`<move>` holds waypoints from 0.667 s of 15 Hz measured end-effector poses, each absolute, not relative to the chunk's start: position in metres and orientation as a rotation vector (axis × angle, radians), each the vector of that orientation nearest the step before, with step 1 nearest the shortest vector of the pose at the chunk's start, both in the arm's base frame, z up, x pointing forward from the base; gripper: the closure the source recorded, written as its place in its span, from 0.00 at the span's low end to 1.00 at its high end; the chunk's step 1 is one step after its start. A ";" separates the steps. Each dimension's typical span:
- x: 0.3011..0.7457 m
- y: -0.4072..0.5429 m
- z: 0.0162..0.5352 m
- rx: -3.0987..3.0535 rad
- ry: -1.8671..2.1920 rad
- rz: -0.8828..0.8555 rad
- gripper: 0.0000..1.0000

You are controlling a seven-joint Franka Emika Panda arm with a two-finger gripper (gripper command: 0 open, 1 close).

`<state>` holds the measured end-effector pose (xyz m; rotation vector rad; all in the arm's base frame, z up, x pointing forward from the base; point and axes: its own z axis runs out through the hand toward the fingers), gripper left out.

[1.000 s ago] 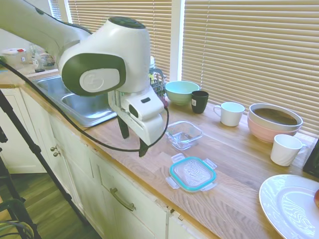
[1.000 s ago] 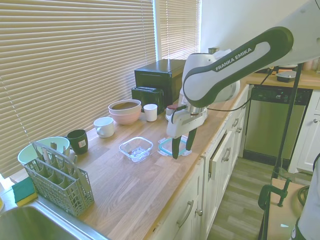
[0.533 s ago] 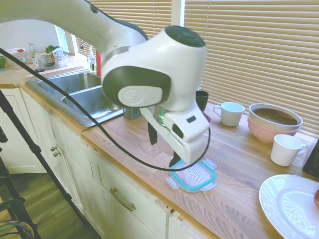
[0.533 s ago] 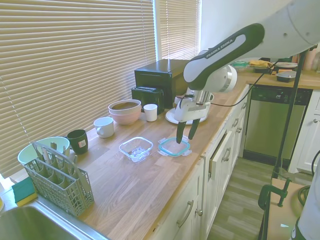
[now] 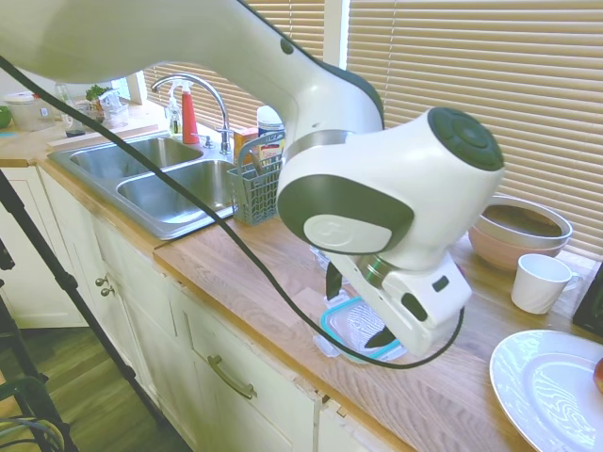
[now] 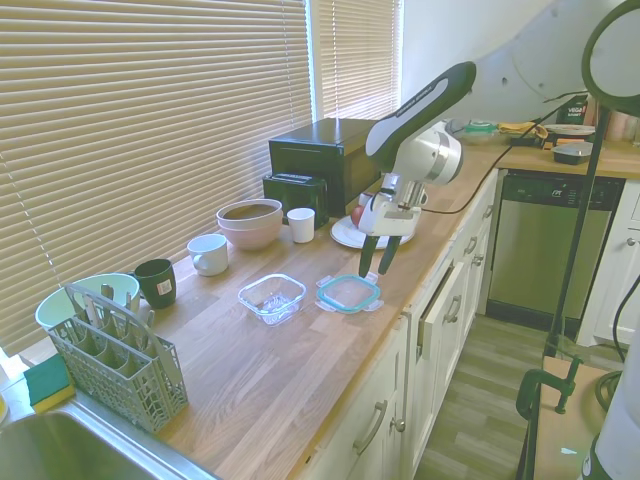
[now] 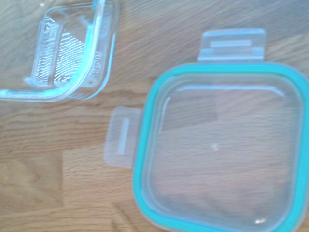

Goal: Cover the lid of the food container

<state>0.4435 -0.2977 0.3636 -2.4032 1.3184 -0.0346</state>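
Observation:
The lid (image 6: 349, 293), clear with a teal rim and snap flaps, lies flat on the wooden counter near its front edge. In the first exterior view the lid (image 5: 350, 327) is partly hidden behind the arm. The wrist view shows the lid (image 7: 222, 150) from close above. The food container (image 6: 272, 297), a small clear glass dish, stands uncovered just beside the lid, and one of its corners (image 7: 67, 53) shows in the wrist view. My gripper (image 6: 373, 270) hangs open a little above the lid's edge farthest from the container, fingers pointing down, nothing held. From the other side, the gripper (image 5: 356, 318) is over the lid's far edge.
Along the blinds stand a mint-green bowl (image 6: 75, 300), a black mug (image 6: 155, 282), a white mug (image 6: 208, 254), a pink bowl (image 6: 250, 222) and a white cup (image 6: 300, 224). A cutlery rack (image 6: 115, 355) and sink (image 5: 170, 188) lie past the container. A white plate (image 5: 551, 386) sits beyond the lid.
The arm has swung along the counter from beside the food container to above the lid. The gripper stayed open; lid and container have not moved.

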 end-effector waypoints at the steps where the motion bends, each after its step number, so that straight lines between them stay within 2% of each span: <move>1: 0.443 -0.307 0.362 -2.397 1.331 -0.027 0.00; 10: 0.474 -0.349 0.320 -2.342 1.330 0.021 0.00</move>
